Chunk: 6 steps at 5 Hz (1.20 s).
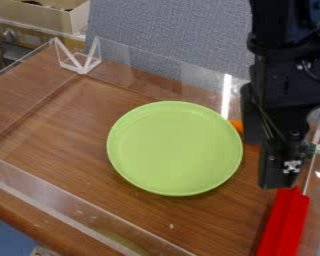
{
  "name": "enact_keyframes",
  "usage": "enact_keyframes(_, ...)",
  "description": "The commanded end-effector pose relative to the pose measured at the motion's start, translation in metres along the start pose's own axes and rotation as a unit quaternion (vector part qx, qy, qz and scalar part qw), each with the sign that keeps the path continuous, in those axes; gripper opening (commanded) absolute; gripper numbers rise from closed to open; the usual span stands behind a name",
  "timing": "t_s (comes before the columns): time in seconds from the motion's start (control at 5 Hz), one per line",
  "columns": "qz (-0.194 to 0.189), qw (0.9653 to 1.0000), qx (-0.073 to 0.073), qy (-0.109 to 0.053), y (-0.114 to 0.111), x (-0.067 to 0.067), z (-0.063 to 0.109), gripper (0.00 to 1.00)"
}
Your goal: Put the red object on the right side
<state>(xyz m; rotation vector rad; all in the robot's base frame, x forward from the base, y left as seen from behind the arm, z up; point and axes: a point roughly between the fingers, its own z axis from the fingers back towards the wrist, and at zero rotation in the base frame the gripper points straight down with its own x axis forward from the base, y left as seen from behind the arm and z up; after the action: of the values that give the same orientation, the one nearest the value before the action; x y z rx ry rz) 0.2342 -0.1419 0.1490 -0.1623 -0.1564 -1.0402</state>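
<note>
No readable text anywhere in this one

Looked over the green plate (pixel 175 147), the wooden tabletop (pixel 56 130), the clear wall around its edges, the black arm and the red object (pixel 283 225) at the tabletop's near right corner: no label, brand, number or sign that I can make out. There's a small pale patch on the arm (pixel 292 168) near its lower end that might be a sticker or a marking, but it's way too tiny and blurry to read. The cardboard boxes (pixel 43 14) past the far left corner show no print either.
</note>
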Motion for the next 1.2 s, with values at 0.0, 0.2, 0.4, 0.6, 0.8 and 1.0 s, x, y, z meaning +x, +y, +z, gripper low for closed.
enact_keyframes(0.0, 0.022, 0.9995, -0.007, -0.020, -0.011, 0.011, 0.007, 1.00)
enact_keyframes(0.2, 0.062, 0.9978, -0.019, -0.014, -0.018, 0.013, 0.017, 1.00)
enact_keyframes(0.4, 0.085, 0.9962, -0.015, -0.011, -0.012, 0.003, 0.034, 1.00)
enact_keyframes(0.6, 0.105, 0.9941, -0.020, -0.019, -0.003, -0.007, 0.039, 1.00)
enact_keyframes(0.8, 0.089, 0.9951, -0.042, -0.014, -0.005, -0.009, 0.034, 1.00)
enact_keyframes(1.0, 0.068, 0.9960, -0.056, -0.010, -0.010, -0.011, 0.027, 1.00)
